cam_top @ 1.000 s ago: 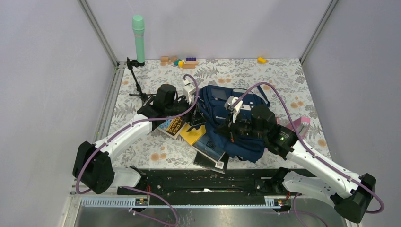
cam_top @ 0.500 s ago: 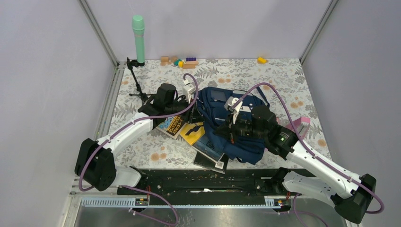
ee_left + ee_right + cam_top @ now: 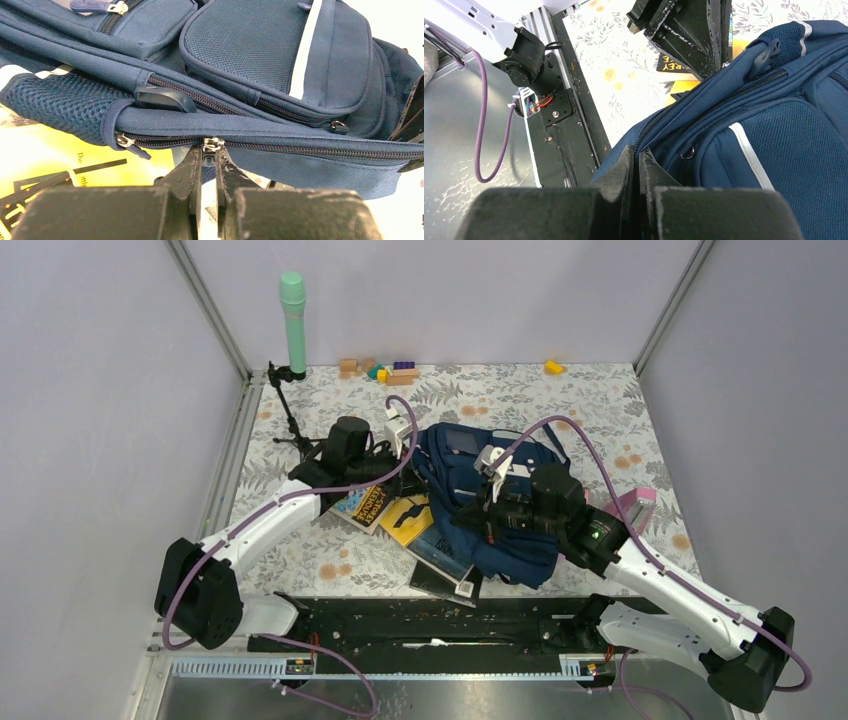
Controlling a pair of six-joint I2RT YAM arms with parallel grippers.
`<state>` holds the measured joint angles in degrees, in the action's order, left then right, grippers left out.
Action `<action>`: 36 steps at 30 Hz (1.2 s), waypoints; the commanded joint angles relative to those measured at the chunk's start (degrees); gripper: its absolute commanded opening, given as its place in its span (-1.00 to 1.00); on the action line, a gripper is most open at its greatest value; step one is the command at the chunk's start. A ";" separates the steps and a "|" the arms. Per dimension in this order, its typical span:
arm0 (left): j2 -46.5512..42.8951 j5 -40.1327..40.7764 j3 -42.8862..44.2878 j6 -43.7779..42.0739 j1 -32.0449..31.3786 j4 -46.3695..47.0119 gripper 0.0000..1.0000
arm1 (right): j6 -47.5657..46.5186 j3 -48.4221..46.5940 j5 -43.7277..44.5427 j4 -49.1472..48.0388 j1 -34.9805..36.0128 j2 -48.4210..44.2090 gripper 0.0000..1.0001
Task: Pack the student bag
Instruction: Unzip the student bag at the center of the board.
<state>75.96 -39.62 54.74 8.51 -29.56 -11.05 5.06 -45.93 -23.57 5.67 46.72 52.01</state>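
The student bag (image 3: pixel 455 455), navy with pale stripes, lies on its side mid-table, over some books. In the left wrist view its main zipper (image 3: pixel 310 150) runs across, closed. My left gripper (image 3: pixel 209 158) is shut on the dark pull tab (image 3: pixel 209 159) hanging under the silver slider (image 3: pixel 213 144). From above, the left gripper (image 3: pixel 405 455) sits at the bag's left edge. My right gripper (image 3: pixel 639 159) is shut on the bag's fabric (image 3: pixel 774 140) at the near end of the zipper seam. In the overhead view the right gripper (image 3: pixel 478 515) rests on the bag's near side.
A yellow book (image 3: pixel 408 520), a dark book (image 3: pixel 365 505) and another book (image 3: pixel 445 565) lie partly under the bag. A pink object (image 3: pixel 635 502) lies at its right. A small tripod (image 3: pixel 290 410), a green cylinder (image 3: pixel 293 320) and toy blocks (image 3: pixel 385 370) stand at the back.
The left gripper's jaws have closed onto the zipper pull. The right arm and the bag have barely moved.
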 commanded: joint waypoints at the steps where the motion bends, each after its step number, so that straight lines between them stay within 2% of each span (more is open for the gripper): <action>1: -3.21 2.03 1.86 -3.70 0.29 -0.07 -1.00 | -0.45 -1.27 -0.84 -7.38 0.30 -2.02 -1.00; 7: -5.82 3.18 1.35 -5.69 0.28 -1.86 -1.00 | -3.00 -1.45 3.07 -3.41 0.30 -2.17 -1.00; 19: -6.85 0.17 2.10 -6.48 -0.29 -4.35 -1.00 | -6.29 -2.45 7.79 -0.68 0.28 -0.21 -1.00; 36: -7.42 -0.82 3.74 -6.85 -1.93 -7.18 -1.00 | -9.52 -7.85 6.66 -0.65 -0.62 10.71 -1.00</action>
<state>71.31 -37.04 55.05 2.17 -30.55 -19.81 -2.11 -49.78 -20.05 8.29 47.22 61.34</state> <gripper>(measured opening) 0.055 0.034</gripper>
